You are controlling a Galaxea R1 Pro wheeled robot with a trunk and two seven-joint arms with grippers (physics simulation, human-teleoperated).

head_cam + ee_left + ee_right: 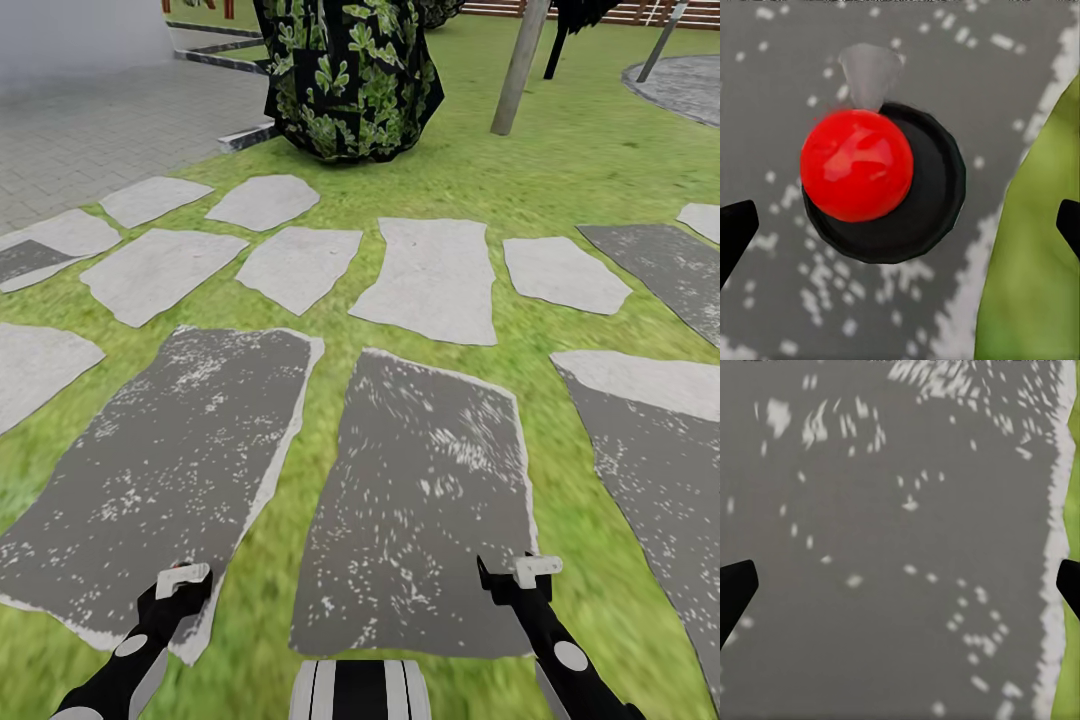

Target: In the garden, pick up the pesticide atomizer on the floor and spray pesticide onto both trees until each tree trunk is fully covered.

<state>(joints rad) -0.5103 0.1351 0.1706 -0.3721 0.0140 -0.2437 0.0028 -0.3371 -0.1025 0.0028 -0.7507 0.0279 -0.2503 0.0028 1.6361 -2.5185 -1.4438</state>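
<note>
Pesticide atomizer was on the dark slab right below the left hand, so the robot looked mid-approach over the stepping stones (420,500), left hand (183,583) and right hand (520,575) both wide open and empty, and next it'd need to pick up the bottle from the slab.

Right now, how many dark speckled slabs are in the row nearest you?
3: left slab, middle slab, right slab, cut off by the picture's edge. More may lie out of frame.
</note>
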